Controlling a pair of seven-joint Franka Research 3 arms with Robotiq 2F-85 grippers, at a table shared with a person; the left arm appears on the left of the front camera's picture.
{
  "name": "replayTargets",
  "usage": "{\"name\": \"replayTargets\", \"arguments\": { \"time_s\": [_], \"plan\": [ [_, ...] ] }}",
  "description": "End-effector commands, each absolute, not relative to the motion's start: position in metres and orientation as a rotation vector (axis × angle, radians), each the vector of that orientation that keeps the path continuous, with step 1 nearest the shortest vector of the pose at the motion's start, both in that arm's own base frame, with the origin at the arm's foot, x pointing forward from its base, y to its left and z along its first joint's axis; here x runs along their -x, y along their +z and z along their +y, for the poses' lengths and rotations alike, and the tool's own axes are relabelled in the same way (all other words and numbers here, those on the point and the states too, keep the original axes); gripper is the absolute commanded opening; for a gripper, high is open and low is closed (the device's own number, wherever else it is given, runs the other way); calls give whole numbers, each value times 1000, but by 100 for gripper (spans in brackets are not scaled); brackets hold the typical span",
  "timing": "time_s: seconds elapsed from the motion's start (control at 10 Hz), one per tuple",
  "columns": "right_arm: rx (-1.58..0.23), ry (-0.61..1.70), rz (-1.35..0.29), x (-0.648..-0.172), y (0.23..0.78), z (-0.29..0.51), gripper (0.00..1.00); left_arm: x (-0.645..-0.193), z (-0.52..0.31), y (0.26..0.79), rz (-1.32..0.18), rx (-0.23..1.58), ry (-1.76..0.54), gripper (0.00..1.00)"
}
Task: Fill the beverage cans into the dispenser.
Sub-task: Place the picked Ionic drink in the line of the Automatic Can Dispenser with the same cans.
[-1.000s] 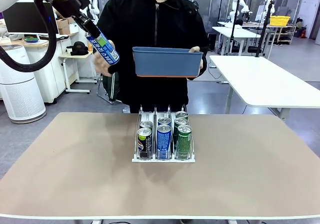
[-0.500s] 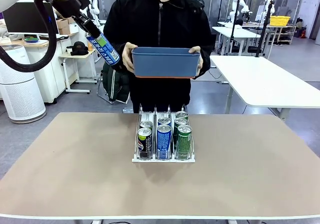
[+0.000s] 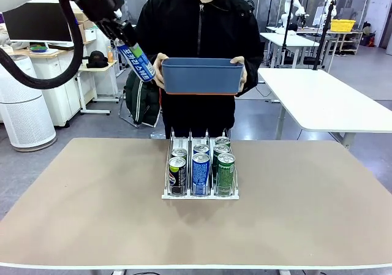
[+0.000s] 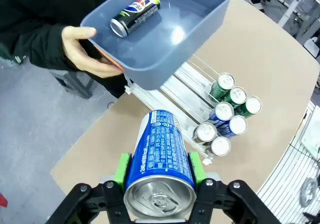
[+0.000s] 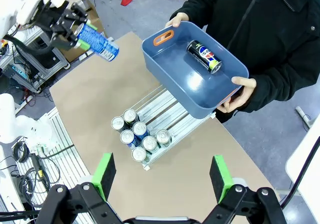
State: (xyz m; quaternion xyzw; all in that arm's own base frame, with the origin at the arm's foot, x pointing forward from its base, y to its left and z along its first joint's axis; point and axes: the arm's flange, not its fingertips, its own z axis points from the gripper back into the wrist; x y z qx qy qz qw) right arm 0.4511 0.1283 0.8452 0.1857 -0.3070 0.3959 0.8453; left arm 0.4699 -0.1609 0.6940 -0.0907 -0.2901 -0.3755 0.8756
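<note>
The worktop [image 3: 86, 207] is bare left and right of the dispenser [image 3: 200, 195]. Seven cans [image 3: 201, 174] occupy the front of its three lanes; the rear lane sections are free. The blue bin [image 3: 202, 76], held by the person [image 3: 196, 24], appears to overhang that rear end, obstructing vertical access.

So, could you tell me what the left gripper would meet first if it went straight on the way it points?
Probably the blue bin: the left gripper is shut on a blue-and-white can aimed at the bin's lower wall, beside the person's hand. Depth is unclear; it might pass just beneath.
</note>
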Motion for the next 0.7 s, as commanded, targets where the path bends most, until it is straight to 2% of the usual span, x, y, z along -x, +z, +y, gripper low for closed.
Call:
{"name": "replayTargets", "arguments": {
  "time_s": [0.0,0.3,0.5,0.6],
  "plan": [
    [-392,837,-645,-450,845,128,100,-430,-178,689,-619,179,-725,57],
    [-392,837,-645,-450,845,128,100,-388,-210,693,-566,214,-767,57],
    [-392,837,-645,-450,845,128,100,-380,-212,696,-539,254,-898,57],
    [-392,837,-645,-450,845,128,100,-385,-216,693,-550,207,-793,57]
  ]
}}
